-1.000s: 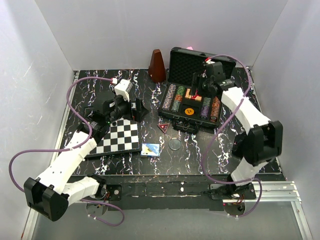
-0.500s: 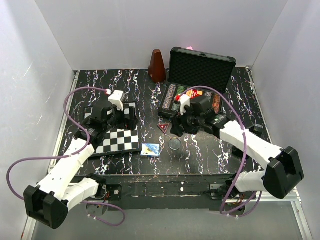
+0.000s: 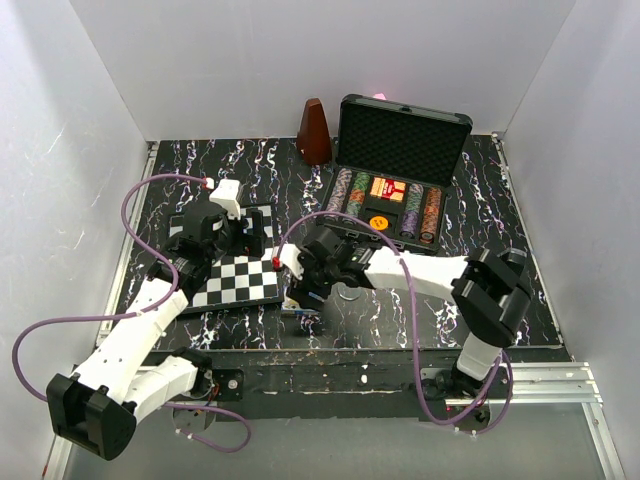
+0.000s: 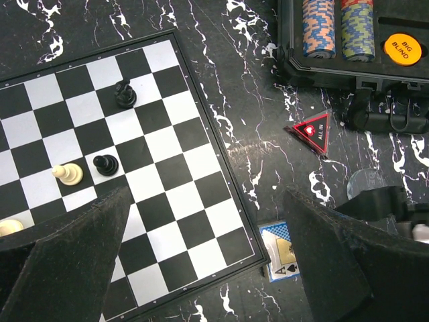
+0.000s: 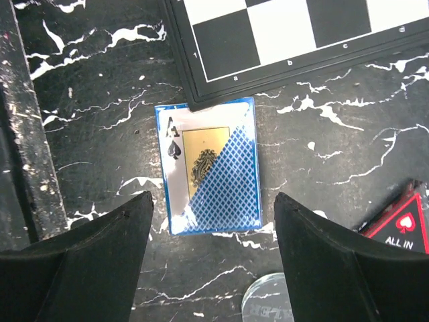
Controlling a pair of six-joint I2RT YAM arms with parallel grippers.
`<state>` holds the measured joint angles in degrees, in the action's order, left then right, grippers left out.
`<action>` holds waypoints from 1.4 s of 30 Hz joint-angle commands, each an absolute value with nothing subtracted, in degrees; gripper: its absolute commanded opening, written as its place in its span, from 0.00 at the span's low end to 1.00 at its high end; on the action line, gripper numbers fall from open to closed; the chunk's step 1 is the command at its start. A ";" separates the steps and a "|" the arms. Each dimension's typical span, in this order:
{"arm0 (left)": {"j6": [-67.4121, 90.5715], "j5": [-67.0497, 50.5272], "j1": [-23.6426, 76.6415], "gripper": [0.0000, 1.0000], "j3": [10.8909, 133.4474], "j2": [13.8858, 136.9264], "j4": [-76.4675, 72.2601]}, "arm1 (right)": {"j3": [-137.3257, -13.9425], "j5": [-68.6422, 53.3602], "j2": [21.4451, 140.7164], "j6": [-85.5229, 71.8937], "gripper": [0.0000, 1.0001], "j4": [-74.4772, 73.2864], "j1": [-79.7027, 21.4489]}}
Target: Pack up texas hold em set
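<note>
Card box (image 5: 208, 164) ace, legible wrist-side only

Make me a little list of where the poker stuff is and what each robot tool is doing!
case: open, back of the table, just right of centre, chips in rows inside
card box: blue, loose, against the chessboard's corner
All In triangle: loose, in front of the case
clear round button: loose, near the triangle
right tool: open, over the card box
left tool: open, above the chessboard's edge
</note>
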<state>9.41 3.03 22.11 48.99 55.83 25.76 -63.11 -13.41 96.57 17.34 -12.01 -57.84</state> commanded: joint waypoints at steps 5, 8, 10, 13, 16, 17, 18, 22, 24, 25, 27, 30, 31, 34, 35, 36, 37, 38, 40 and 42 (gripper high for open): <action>8.70 3.69 21.88 0.98 48.95 55.11 26.10 | -70.13 -13.61 103.26 24.70 0.80 -14.76 -58.18; 8.61 3.34 21.88 0.98 49.22 55.46 26.10 | -71.71 -13.97 105.64 24.70 0.80 -16.17 -58.45; 8.61 3.16 21.88 0.98 49.31 55.63 26.19 | -72.24 -14.41 106.34 24.70 0.80 -16.78 -58.71; 8.70 2.90 21.97 0.98 49.22 55.37 26.19 | -72.86 -14.41 107.22 24.70 0.80 -17.66 -58.62; 8.79 2.55 21.88 0.98 49.31 55.20 26.19 | -73.21 -15.11 107.66 24.26 0.80 -18.81 -58.89; 8.79 2.64 21.88 0.98 49.39 55.20 26.19 | -73.21 -15.47 107.67 24.00 0.80 -19.07 -58.97; 8.88 2.55 21.88 0.98 49.31 55.28 26.19 | -73.13 -15.73 107.49 23.56 0.80 -19.25 -59.15; 8.88 2.20 21.88 0.98 49.39 55.37 26.28 | -72.60 -16.44 107.14 22.41 0.80 -19.42 -59.50; 8.96 2.02 21.88 0.98 49.39 55.55 26.19 | -72.68 -16.52 107.40 22.15 0.80 -19.77 -59.59; 8.96 1.85 21.88 0.98 49.39 55.63 26.19 | -72.77 -16.52 107.66 21.97 0.80 -20.04 -59.50; 8.96 1.85 21.88 0.98 49.39 55.81 26.28 | -72.95 -16.61 107.93 21.71 0.80 -20.21 -59.59; 8.96 1.93 21.88 0.98 49.39 55.81 26.28 | -72.77 -16.52 108.28 21.53 0.80 -20.04 -59.85; 8.96 1.85 21.88 0.98 49.39 55.81 26.28 | -72.60 -16.09 108.37 21.53 0.80 -19.87 -59.85; 8.96 1.93 21.88 0.98 49.39 56.16 26.28 | -71.55 -14.51 108.02 21.18 0.80 -18.46 -60.12; 8.96 1.85 21.88 0.98 49.39 56.08 26.28 | -70.93 -13.81 107.84 21.09 0.80 -17.41 -60.20; 8.96 1.93 21.88 0.98 49.48 56.34 26.28 | -70.41 -13.10 107.58 21.01 0.80 -16.53 -60.29; 8.96 1.76 21.88 0.98 49.48 56.34 26.28 | -69.79 -11.79 107.32 20.92 0.79 -15.74 -60.47; 8.96 1.84 21.88 0.98 49.48 56.34 26.28 | -69.09 -10.47 107.23 20.92 0.79 -14.69 -60.82; 8.96 1.67 21.88 0.98 49.48 56.34 26.28 | -68.03 -8.19 106.96 21.27 0.79 -13.37 -61.34; 8.96 1.76 21.88 0.98 49.48 56.51 26.28 | -67.33 -6.78 107.14 21.53 0.77 -12.48 -61.96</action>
<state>9.39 2.24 22.11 48.99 56.75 26.11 -69.01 -10.96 107.50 21.39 -16.25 -60.60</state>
